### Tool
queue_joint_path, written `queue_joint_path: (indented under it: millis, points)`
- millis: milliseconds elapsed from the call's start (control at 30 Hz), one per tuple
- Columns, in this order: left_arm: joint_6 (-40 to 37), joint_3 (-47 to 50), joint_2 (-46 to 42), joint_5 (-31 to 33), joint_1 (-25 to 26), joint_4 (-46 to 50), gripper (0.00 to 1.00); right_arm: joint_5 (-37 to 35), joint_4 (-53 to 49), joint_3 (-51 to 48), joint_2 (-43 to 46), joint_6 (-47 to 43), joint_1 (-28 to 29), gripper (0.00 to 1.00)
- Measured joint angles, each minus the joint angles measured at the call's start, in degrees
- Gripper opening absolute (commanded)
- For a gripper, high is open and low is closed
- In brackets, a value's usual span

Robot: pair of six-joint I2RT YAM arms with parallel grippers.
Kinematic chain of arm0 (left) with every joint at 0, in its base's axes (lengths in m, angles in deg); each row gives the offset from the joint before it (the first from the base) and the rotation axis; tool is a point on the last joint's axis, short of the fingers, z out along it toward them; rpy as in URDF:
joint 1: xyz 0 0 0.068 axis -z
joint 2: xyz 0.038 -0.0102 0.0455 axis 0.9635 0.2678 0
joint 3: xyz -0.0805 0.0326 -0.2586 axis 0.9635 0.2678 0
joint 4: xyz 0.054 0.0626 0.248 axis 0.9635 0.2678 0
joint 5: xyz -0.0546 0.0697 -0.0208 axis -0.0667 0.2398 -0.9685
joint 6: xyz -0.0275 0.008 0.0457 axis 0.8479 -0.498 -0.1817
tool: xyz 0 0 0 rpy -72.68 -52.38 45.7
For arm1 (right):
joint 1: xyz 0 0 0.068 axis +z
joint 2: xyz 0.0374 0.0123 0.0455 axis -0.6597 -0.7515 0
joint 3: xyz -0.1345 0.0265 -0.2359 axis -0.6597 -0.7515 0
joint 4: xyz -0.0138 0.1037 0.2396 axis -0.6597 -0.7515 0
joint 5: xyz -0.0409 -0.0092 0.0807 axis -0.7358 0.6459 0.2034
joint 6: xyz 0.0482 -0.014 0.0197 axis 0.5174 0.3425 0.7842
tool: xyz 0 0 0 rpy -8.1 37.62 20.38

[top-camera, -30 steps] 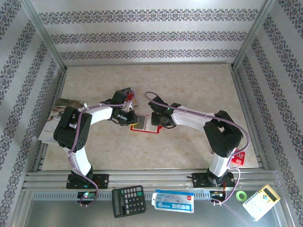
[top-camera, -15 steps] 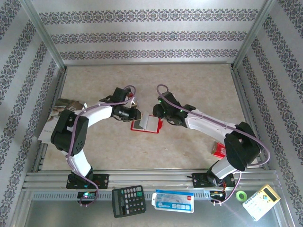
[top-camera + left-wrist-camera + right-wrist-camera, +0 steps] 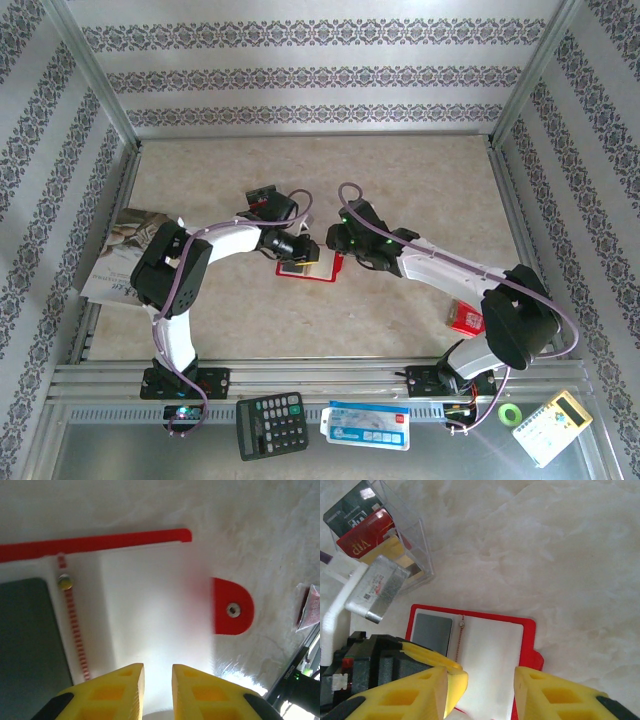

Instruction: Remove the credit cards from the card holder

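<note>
**Red card holder spread open under both grippers**

Top external: the flat red folding card holder (image 3: 318,270) lies open midway across the pale marbled table (image 3: 420,180). Except for a clear box of cards behind the left gripper, the table's far half is bare up to the patterned walls. A glossy magazine (image 3: 112,252) lies at the left edge, and a small red box (image 3: 465,318) sits near the right edge. The left gripper (image 3: 300,250) and right gripper (image 3: 338,252) hang over the holder from either side.

Left wrist: the yellow fingers (image 3: 205,695) stand a narrow slit apart with nothing between them, above the holder's whitish pocket. A dark grey card (image 3: 25,645) fills the other pocket on the left, and the rounded snap tab (image 3: 232,605) juts out on the right.

Right wrist: the jaws stand wider and empty, straddling the white pocket's near edge. Well beyond the holder, a clear plastic box (image 3: 412,540) holds black, red and tan credit cards (image 3: 365,535).
</note>
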Motion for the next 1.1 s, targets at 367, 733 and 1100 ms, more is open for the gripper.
queue_joint_path:
  millis: [367, 733, 1100]
  points:
    - [-0.2, -2.7, 3.8, 7.1, 3.5, 0.6, 0.15, 0.0, 1.6, -1.7, 0.0, 1.9, -1.0, 0.38]
    - [0.3, 3.1, -12.2, 11.0, 0.3, -0.2, 0.44, 2.4, 3.8, -2.0, -0.1, 2.3, -1.0, 0.38]
    - [1.5, 11.2, -17.2, 13.7, -9.4, -1.0, 0.50, 9.2, 9.5, 0.7, -10.8, 7.9, 1.8, 0.53]
